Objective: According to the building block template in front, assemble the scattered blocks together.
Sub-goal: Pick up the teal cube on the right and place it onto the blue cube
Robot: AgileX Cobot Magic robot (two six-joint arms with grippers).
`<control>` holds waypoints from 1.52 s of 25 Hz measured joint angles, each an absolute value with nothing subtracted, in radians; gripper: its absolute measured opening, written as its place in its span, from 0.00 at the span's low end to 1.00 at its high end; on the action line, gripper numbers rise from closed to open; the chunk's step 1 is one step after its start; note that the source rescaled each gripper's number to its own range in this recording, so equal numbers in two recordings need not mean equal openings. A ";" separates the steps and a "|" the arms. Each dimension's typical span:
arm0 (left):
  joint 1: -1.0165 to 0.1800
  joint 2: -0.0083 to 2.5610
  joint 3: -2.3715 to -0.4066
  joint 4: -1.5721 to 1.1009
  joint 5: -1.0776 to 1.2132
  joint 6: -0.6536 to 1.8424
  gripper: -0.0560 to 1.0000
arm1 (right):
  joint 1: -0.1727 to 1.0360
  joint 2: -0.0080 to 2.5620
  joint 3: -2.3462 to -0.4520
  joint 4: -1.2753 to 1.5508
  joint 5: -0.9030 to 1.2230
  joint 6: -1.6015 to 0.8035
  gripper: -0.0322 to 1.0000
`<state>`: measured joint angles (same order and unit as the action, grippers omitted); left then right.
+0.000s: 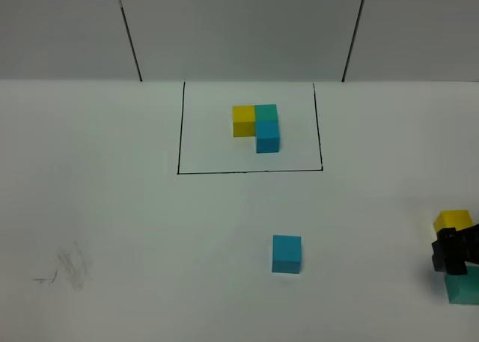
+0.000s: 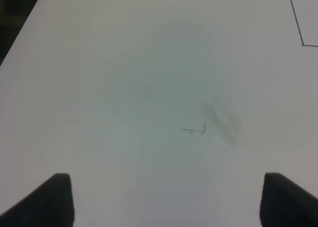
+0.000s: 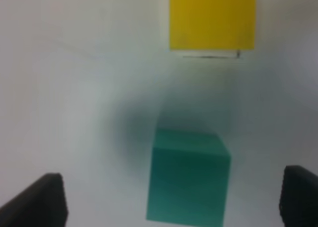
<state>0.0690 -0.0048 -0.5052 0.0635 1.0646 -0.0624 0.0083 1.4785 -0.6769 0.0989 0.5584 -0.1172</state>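
Note:
The building block template (image 1: 257, 123) is a yellow, teal-green and cyan-blue L inside a thin black rectangle (image 1: 178, 132) at the back middle. Of the scattered blocks, the cyan-blue cube (image 1: 287, 253) lies alone at the front middle. The yellow cube (image 1: 453, 221) and the teal-green cube (image 1: 465, 289) lie at the right edge. My right gripper (image 1: 451, 256) hovers between them, partly hiding the teal-green cube. In the right wrist view it (image 3: 169, 202) is open around the teal-green cube (image 3: 189, 182), with the yellow cube (image 3: 212, 18) beyond. My left gripper (image 2: 166, 202) is open and empty.
The white table (image 1: 112, 207) carries a faint pencil scuff (image 1: 71, 267) at the front left, also in the left wrist view (image 2: 218, 120). A corner of the black outline (image 2: 297, 26) shows in the left wrist view. A grey panelled wall (image 1: 239, 28) stands behind.

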 joint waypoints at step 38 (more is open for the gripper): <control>0.069 -0.005 -0.505 0.063 1.065 -0.059 0.81 | -0.025 1.635 -0.635 0.175 0.470 -0.133 0.03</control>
<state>0.0690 -0.0048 -0.5052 0.0635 1.0652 -0.0594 -0.0246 1.6347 -0.6353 0.1752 0.4698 -0.1329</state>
